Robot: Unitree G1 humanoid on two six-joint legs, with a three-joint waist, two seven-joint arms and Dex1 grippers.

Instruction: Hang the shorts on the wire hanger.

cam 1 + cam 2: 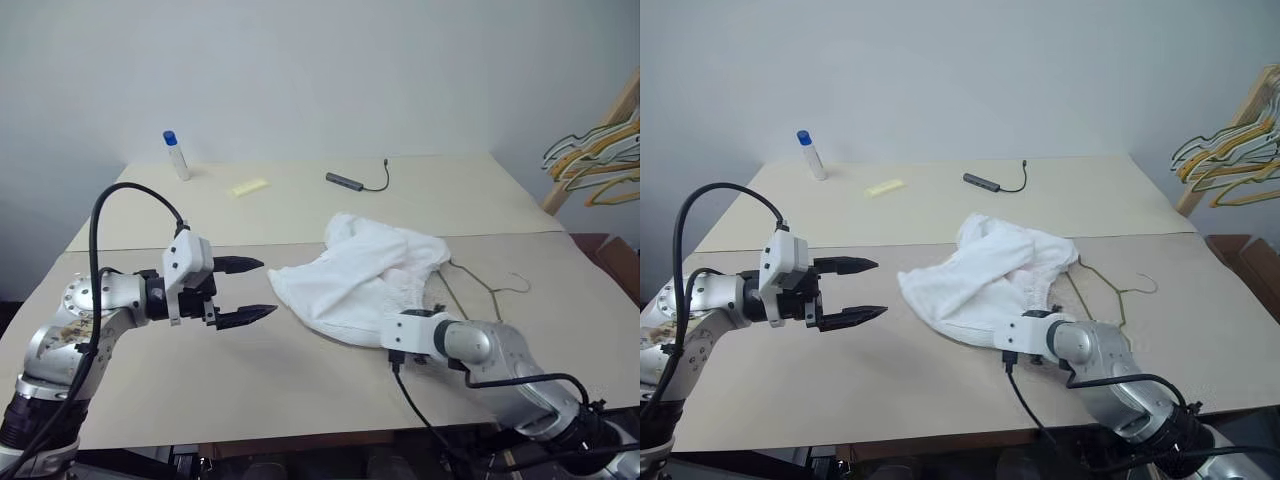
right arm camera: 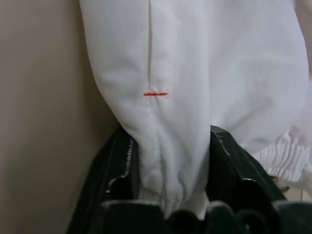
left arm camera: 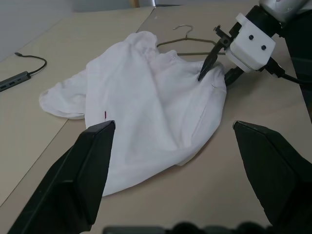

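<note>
While the shorts [image 1: 362, 278] lie in a soft white heap in the middle of the worktop [image 1: 200, 380], our right hand [image 3: 214, 66] is closing on them. In the right wrist view a fold of the white cloth is between the two black fingers [image 2: 119, 170], but this hand is not yet pinched closed on the cloth. A little red line shows on the cloth just past the fingers. The gathered stretchy edge of the shorts is beside the right hand.

Our left hand [image 1: 245, 292] hangs above the worktop, just to the left of the shorts. Its two black fingers [image 1: 240, 265] are spread wide apart. It has nothing in it and it is not touching the cloth. It points toward the shorts.

The wire hanger [image 1: 490, 290] lies flat on the worktop on the right side of the shorts. Part of it is tucked under the cloth, so we can see only its hook and some of its thin wire sides. Its hook points away to the right.

Farther back on the worktop we see a small bottle with a blue cap [image 1: 176, 155], a little yellow thing [image 1: 249, 187] and a thin black cable with a grey adapter [image 1: 358, 181]. They are well apart from the shorts. At the far right, off the worktop, hangs a bunch of yellow and green hangers [image 1: 600, 160].
</note>
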